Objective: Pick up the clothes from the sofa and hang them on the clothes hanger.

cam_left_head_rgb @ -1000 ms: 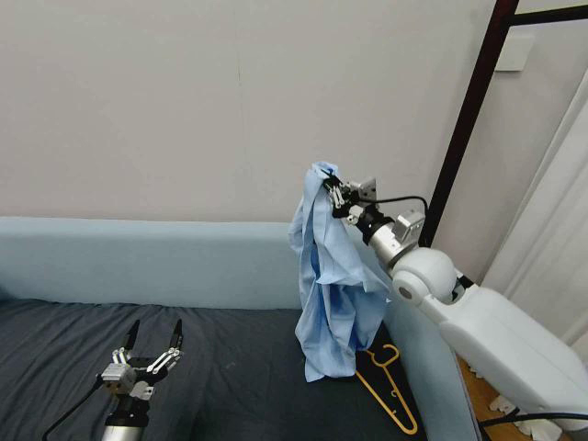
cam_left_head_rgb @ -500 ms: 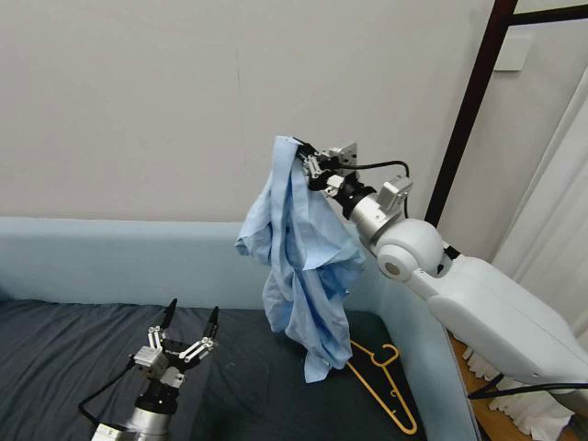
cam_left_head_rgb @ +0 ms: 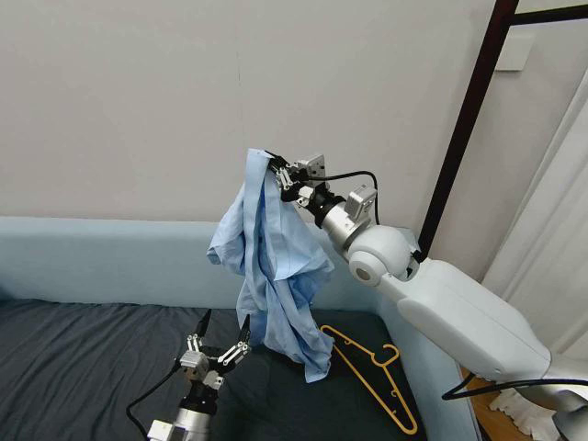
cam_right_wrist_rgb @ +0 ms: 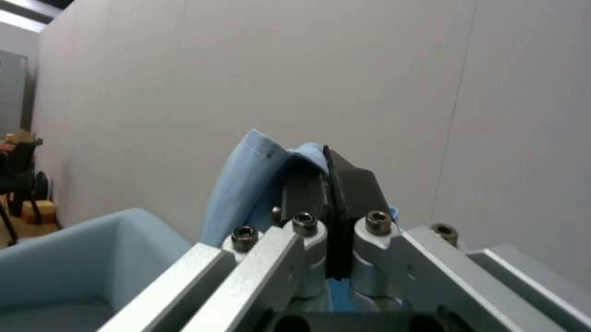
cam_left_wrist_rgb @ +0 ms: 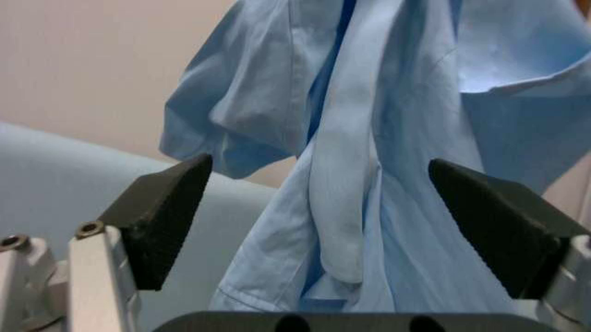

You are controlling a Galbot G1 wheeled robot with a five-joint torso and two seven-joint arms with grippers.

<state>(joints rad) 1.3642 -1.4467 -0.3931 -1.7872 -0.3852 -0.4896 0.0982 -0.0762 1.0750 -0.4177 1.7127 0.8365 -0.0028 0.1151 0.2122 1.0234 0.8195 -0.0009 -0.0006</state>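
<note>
Where the right gripper (cam_left_head_rgb: 280, 175) clamps on the top of the blue shirt (cam_left_head_rgb: 271, 266), the cloth hangs above the sofa (cam_left_head_rgb: 110, 262), its hem hiding one end of the yellow hanger (cam_left_head_rgb: 377, 367). Below, the left gripper (cam_left_head_rgb: 225, 322) points up beside the hem, fingers apart, its arm cut off.

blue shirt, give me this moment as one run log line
right gripper: shut on blue shirt, held high over sofa | left gripper: open, facing shirt, empty | yellow hanger: lying on sofa seat
</note>
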